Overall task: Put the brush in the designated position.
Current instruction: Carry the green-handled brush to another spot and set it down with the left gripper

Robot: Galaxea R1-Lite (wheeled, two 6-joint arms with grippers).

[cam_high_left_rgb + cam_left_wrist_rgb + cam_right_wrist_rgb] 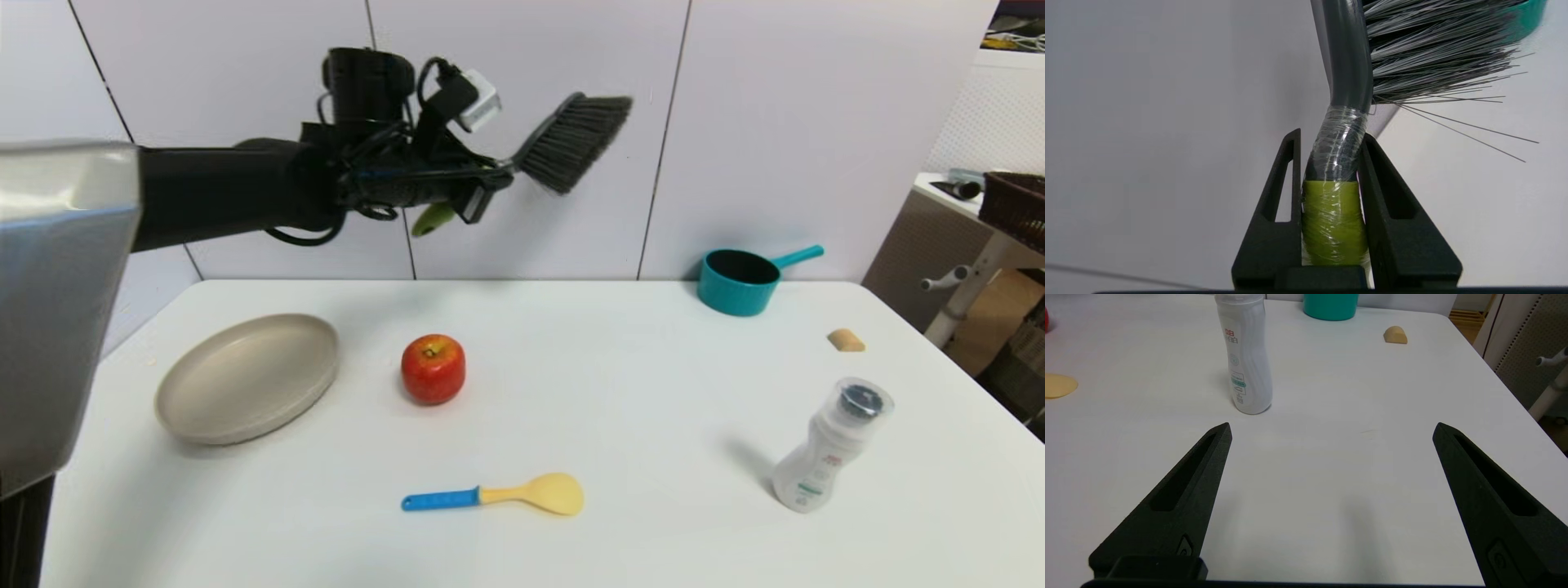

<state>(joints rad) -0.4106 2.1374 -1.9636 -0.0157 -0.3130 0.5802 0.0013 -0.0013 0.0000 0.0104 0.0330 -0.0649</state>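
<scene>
The left tool [490, 181] is hanging high above the back of the white surface [620, 392], in front of the wall, and its two black fingers [1278, 212] are clamping the brush [563, 140] where the lime-green handle is meeting the grey neck. In the left wrist view the handle [1333, 220] is sitting tight between the fingers, wrapped in clear film, and the dark bristles [1437, 49] are fanning out to one side beyond the tips. In the head view the brush is pointing up and to the robot's right, well clear of the surface, with the green end of the handle [433, 219] poking out below the tool.

The right tool [1331, 428] is hovering low over a bare stretch of the surface on the robot's right, with its fingers spread wide apart and gripping nothing.

Lying or standing on the surface are a beige plate [247, 377] at the left, a red apple [433, 368] just beside it, a blue-and-yellow spoon [498, 494] nearer the front, a white bottle [829, 447] standing at the right, a teal pot [739, 282] at the back and a small tan piece [846, 340] near the right edge
</scene>
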